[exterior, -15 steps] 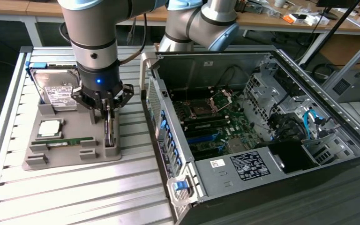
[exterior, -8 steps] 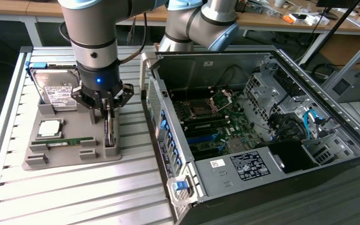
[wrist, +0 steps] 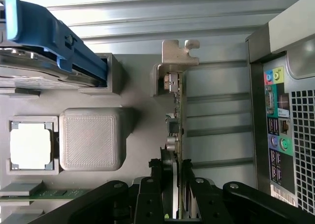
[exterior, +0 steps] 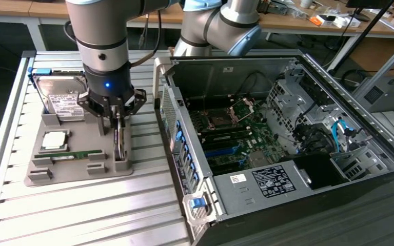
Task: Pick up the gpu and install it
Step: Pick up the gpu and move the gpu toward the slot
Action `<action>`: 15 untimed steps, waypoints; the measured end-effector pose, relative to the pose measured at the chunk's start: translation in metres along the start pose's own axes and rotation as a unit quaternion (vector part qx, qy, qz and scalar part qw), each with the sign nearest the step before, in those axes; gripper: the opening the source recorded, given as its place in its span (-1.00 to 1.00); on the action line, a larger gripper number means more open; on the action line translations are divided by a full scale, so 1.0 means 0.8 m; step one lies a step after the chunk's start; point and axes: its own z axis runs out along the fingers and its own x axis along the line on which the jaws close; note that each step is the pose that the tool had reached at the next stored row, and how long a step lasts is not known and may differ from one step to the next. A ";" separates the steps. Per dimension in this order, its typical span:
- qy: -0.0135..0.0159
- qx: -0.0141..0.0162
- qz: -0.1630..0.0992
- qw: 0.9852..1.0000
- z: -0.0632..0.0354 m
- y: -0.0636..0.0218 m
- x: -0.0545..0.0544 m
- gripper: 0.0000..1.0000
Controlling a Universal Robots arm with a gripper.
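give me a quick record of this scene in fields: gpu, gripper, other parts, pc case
gpu: standing on edge in the gray holder, not in the pc case
gripper: at the gpu's top edge
other parts: hard drive, processor, memory stick, all in the holder
pc case: side open, to the exterior view's right of the holder

One gpu (wrist: 178,113), one hard drive (exterior: 63,97), one processor (exterior: 55,140), one memory stick (exterior: 74,154)
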 end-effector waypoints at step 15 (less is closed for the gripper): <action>0.000 0.000 0.000 1.000 -0.022 0.001 -0.001 -0.47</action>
